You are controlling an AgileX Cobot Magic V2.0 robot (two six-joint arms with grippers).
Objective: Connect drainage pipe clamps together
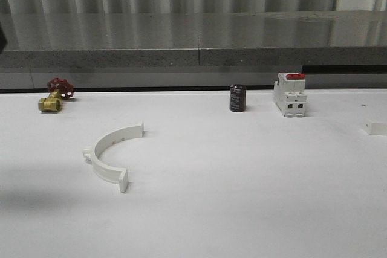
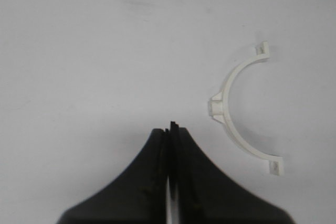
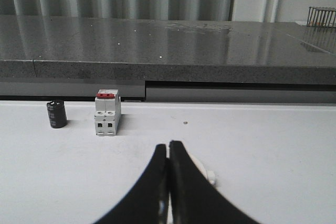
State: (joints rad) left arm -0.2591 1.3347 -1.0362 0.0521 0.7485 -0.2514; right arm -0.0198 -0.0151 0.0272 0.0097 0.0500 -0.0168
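One white semicircular drainage pipe clamp [image 1: 112, 139] lies flat on the white table at the left, its open side facing right. In the left wrist view the same clamp [image 2: 217, 105] lies beside and slightly ahead of my left gripper [image 2: 169, 128], apart from it. That gripper is shut with nothing in it. At the table's right edge, a white end tab of the second clamp [image 1: 376, 128] shows, cut off by the frame. My right gripper [image 3: 168, 145] is shut and empty. A small white part of the second clamp [image 3: 210, 176] shows from behind its fingers.
A brass valve with a red handle [image 1: 54, 96] sits at the far left. A black cylinder [image 1: 237, 98] and a white switch with a red top [image 1: 290, 93] stand at the back right. A grey ledge [image 1: 193, 40] runs behind the table.
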